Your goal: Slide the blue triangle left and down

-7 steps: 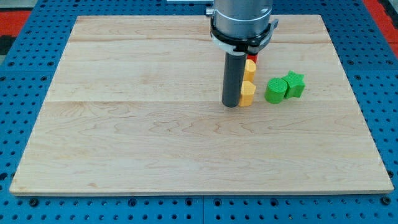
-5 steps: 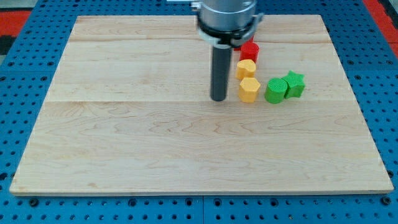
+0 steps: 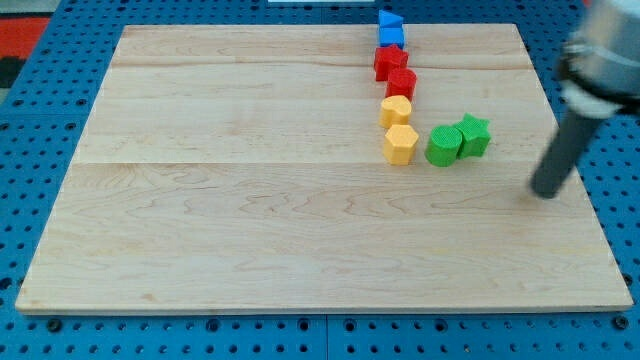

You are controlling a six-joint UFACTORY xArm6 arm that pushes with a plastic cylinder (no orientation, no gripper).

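The blue triangle (image 3: 389, 19) sits at the view's top edge of the board, touching a blue block (image 3: 391, 36) just below it. Below those run two red blocks (image 3: 388, 60) (image 3: 402, 82) and two yellow blocks (image 3: 396, 110) (image 3: 401, 144) in a column. My tip (image 3: 546, 192) is far to the view's right and lower, well apart from the blue triangle and right of the green blocks. The rod looks blurred.
A green round block (image 3: 441, 146) and a green star (image 3: 474, 134) touch each other right of the yellow blocks. The wooden board (image 3: 250, 220) lies on a blue pegboard surface (image 3: 40, 90).
My rod has swept from left of the yellow blocks to the board's right side, uncovering the blue and red blocks. The yellow hexagon has shifted slightly up and right in the view; the other blocks have not moved.
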